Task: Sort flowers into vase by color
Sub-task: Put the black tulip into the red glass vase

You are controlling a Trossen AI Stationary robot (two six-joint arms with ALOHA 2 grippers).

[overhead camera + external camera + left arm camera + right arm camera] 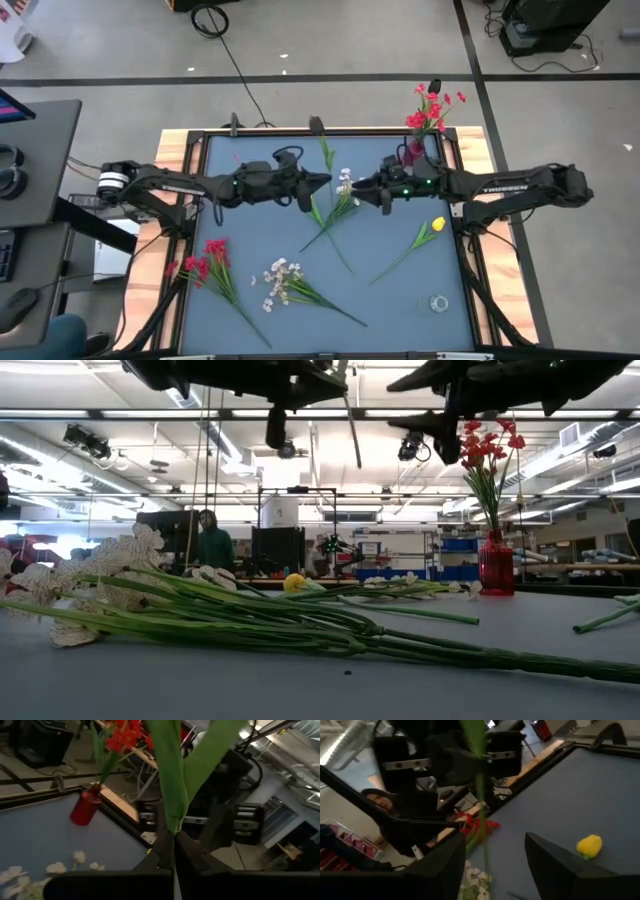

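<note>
- landmark: the red vase (413, 152) stands at the far right corner of the blue table (240, 240), with red flowers (432, 108) already standing in it.
- left gripper (322, 180) hangs above the table's middle, well left of the vase, its fingers (165, 851) pressed together on the green stem (170, 780) of a flower; the stem's blossom is not visible in any view.
- in the left wrist view the stem and a leaf rise straight out of the pinched fingertips, with the vase beyond them.
- right gripper (357, 184) faces the left one from the vase's side, just beside the stem; its fingers (555, 865) stand apart with nothing between them, and the stem shows ahead of them in the right wrist view.
- a white spray (345, 186) lies on the table under the two grippers, left of the vase.
- a yellow tulip (437, 224) lies near the table's right edge, on the near side of the vase.
- a second white spray (282, 277) lies near the front edge, well away from the vase, and a red cluster (205, 262) lies at the front left, farthest from it.
- a small clear ring-like object (438, 302) sits at the front right corner; what it is cannot be told.
- a person (212, 541) stands in the room beyond the table.
</note>
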